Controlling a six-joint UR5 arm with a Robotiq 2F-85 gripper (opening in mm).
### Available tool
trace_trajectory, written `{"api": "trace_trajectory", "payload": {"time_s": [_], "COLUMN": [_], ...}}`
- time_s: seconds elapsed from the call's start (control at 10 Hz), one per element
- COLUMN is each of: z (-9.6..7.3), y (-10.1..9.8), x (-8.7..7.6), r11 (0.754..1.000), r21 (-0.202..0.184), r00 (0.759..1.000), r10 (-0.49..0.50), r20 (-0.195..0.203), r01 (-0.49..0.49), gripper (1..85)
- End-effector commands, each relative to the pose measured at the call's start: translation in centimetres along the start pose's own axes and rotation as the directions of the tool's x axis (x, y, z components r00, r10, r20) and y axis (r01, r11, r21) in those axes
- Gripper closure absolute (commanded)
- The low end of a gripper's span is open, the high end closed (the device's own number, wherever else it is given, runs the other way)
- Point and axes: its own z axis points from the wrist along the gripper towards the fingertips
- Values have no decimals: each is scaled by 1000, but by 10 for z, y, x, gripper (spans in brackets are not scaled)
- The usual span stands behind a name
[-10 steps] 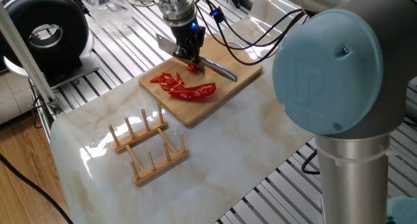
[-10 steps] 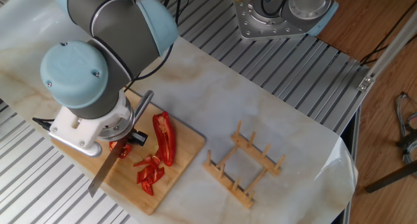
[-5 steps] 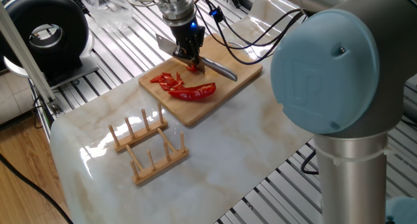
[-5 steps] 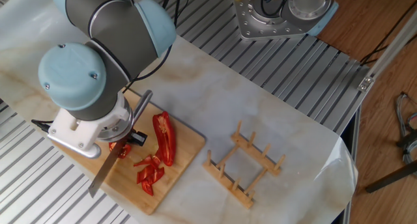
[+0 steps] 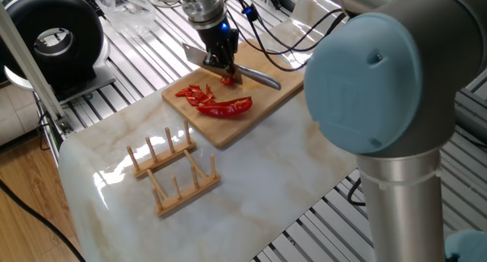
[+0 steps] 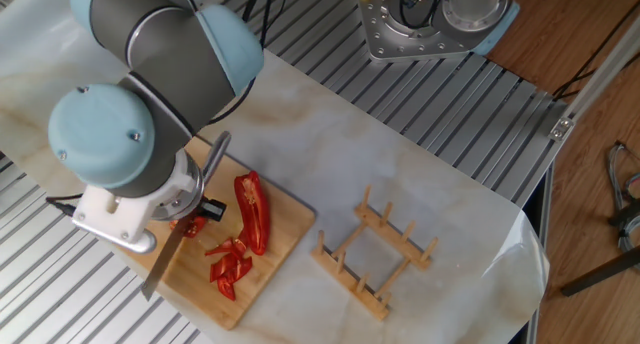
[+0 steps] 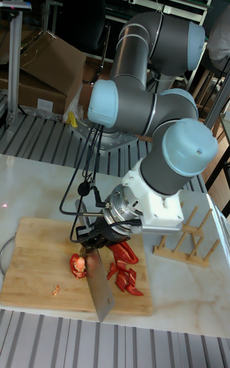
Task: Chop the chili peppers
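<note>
Gripper [image 5: 226, 62] tilted slightly, knife [image 7: 98, 283] clamped, no writing legible

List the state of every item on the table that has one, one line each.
gripper: shut on the knife.
knife: held, blade pointing down at the cutting board.
long chili pepper half: uncut, lying on the board.
chili pepper pieces: cut, in a loose pile on the board.
chili pepper chunk: beside the blade.
cutting board: flat on the marble table.
wooden rack: unloaded, standing.
</note>
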Motion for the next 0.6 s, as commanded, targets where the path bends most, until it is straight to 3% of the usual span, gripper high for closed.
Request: {"api": "trace_trajectory", "payload": {"time_s": [0.0,0.2,0.3,0.5], "z": [14,17,11,-1], "y": [3,-4,-7,-2], "x": [-5,-3,-2,-5], "r11": [996,995,996,997], "r21": [-77,-77,-52,-44], "r00": [999,997,997,998], "r10": [-42,-62,-70,-65], "r20": [29,40,26,14], "r01": [44,65,71,65], "gripper": [843,843,843,843]}}
